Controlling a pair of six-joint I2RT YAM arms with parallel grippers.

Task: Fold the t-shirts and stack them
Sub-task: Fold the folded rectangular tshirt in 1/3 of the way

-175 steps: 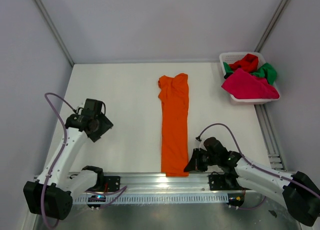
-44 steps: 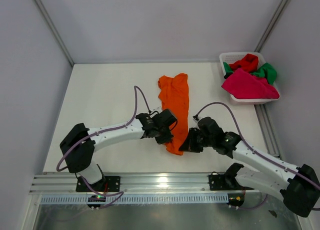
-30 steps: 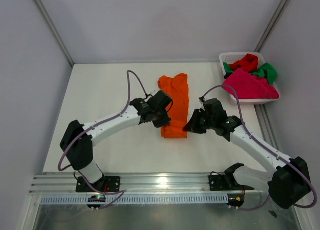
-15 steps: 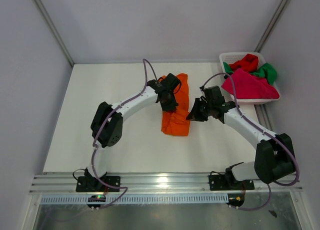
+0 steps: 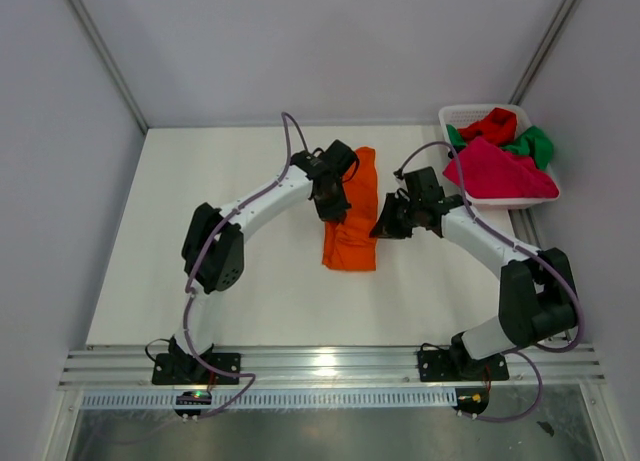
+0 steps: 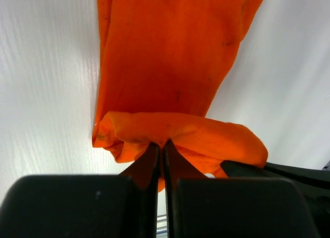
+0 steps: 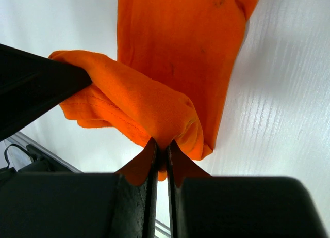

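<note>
The bright orange t-shirt (image 5: 352, 216) lies as a narrow strip on the white table, its near end lifted and carried back over the rest. My left gripper (image 5: 337, 209) is shut on the left corner of that lifted hem (image 6: 154, 132). On the right corner of the hem (image 7: 170, 119) my right gripper (image 5: 380, 227) is shut. Both hold the cloth above the lower layer (image 6: 170, 52), which also shows flat in the right wrist view (image 7: 180, 47). A doubled part of the shirt (image 5: 349, 253) rests on the table below the grippers.
A white lattice basket (image 5: 458, 114) stands at the back right corner, holding a magenta-pink shirt (image 5: 495, 171), a red shirt (image 5: 492, 126) and a green shirt (image 5: 535, 143). Grey walls close in the table on three sides. A metal rail (image 5: 320, 366) runs along the near edge.
Both grippers picked up the orange shirt's near hem and carried it away from the bases, toward the collar. Over the last half second they moved only slightly farther back.
</note>
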